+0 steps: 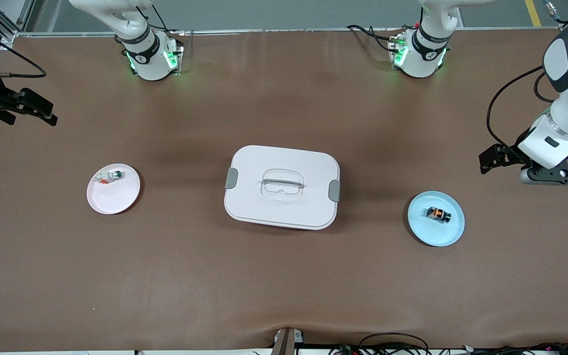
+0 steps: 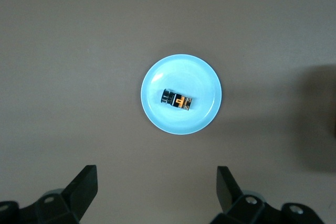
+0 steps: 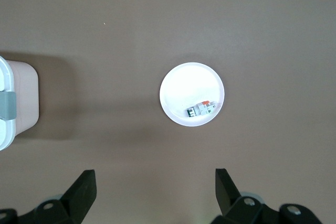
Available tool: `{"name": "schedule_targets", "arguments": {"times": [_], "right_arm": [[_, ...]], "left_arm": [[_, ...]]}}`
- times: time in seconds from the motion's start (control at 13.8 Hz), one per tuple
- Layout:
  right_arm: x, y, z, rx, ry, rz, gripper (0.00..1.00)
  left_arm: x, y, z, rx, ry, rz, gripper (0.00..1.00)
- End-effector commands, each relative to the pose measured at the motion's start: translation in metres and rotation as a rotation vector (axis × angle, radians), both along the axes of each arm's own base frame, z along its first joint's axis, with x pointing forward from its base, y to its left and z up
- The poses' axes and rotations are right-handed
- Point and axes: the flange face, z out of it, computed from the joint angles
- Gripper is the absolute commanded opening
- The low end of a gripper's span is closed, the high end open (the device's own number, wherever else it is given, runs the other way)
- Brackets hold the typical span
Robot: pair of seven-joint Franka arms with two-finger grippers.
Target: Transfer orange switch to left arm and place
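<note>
Arms: two, one left arm (image 1: 562, 106), one right arm (image 1: 136, 34).
Grippers: two, left gripper (image 1: 492, 159) and right gripper (image 1: 35, 106).
Boxes: one white box (image 1: 282, 187).
Plates: two, one blue plate (image 1: 449, 234), one pink plate (image 1: 111, 199).
Switches: one orange switch (image 1: 437, 213).
White-and-green parts: one (image 1: 108, 176).

pink plate (image 1: 113, 194) (white-and-green part (image 1: 112, 176) on it), light-blue plate (image 1: 449, 231), brown table (image 1: 284, 286)
</note>
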Motion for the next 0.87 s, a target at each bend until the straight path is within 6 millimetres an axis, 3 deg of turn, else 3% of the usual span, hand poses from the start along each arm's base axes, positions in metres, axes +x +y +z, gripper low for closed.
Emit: {"name": "schedule_targets", "arguments": {"times": [0.0, 0.44, 0.58, 0.8], "right_arm": [[-0.005, 0.001, 0.006, 0.000, -0.010, -0.015, 1.00], [-0.005, -0.002, 0.006, 0.001, -0.004, -0.010, 1.00], [-0.005, -0.003, 0.006, 0.001, -0.002, -0.009, 1.00], [-0.005, -0.003, 0.005, 0.002, 0.000, -0.007, 1.00]], "left_arm": [[-0.011, 0.000, 0.012, -0.009, -0.001, -0.010, 1.00], [-0.035, 0.002, 0.064, -0.004, -0.051, -0.003, 1.00], [-0.043, 0.003, 0.091, -0.005, -0.024, 0.001, 1.00], [-0.039, 0.006, 0.121, -0.013, -0.037, 0.013, 1.00]]}}
